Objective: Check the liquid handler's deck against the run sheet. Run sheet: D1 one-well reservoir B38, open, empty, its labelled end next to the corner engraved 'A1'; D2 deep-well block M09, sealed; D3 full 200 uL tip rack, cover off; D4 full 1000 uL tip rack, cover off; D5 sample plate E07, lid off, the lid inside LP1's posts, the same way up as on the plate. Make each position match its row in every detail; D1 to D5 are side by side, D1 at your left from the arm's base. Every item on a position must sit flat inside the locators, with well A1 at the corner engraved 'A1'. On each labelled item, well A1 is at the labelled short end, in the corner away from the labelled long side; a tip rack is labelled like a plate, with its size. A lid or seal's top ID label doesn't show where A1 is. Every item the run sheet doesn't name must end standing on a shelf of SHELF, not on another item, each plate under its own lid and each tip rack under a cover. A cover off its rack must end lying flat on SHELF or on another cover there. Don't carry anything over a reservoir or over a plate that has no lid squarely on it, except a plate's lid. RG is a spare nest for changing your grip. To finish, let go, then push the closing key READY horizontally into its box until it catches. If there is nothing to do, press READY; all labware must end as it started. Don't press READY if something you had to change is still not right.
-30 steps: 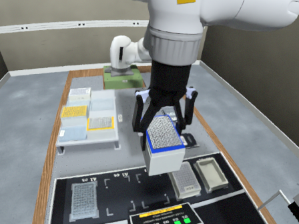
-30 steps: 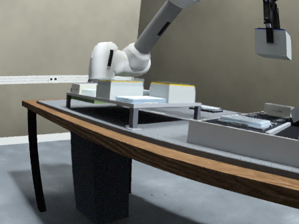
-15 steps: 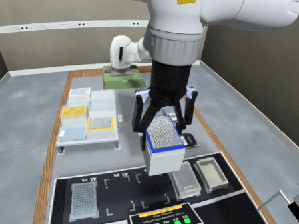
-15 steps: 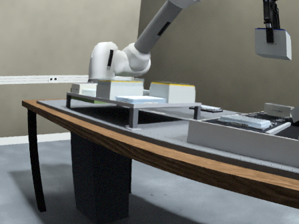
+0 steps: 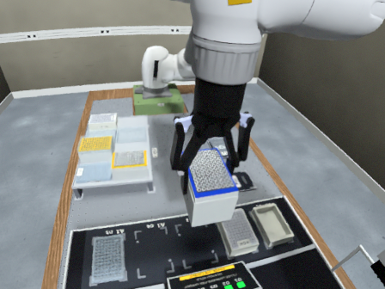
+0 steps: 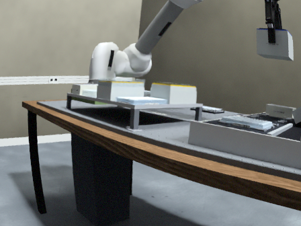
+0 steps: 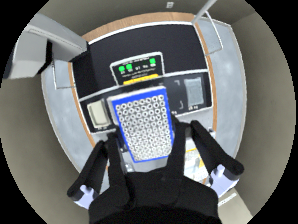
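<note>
My gripper [image 5: 209, 165] [image 6: 271, 33] [image 7: 146, 121] is shut on a white tip rack with a blue rim [image 5: 212, 191] [image 6: 275, 44] [image 7: 141, 121]. The rack has no cover and its tips show. It hangs high above the black deck [image 5: 79, 241] [image 6: 235, 142], roughly over the empty locators of D3. The D4 locators [image 5: 151, 251] are also empty. A sample plate [image 5: 107, 258] lies on D5 at the left. A deep-well block [image 5: 239, 232] sits on D2 and a one-well reservoir [image 5: 271, 221] on D1 at the right.
The shelf [image 5: 113, 181] [image 6: 134, 107] at the back left carries two yellow-rimmed racks [image 5: 95, 144] [image 5: 129, 159], a white box [image 5: 103, 120] and flat covers. A black nest [image 5: 242, 182] lies behind the deck. A panel with green lights [image 5: 210, 277] [image 7: 136, 66] stands at the deck's front edge.
</note>
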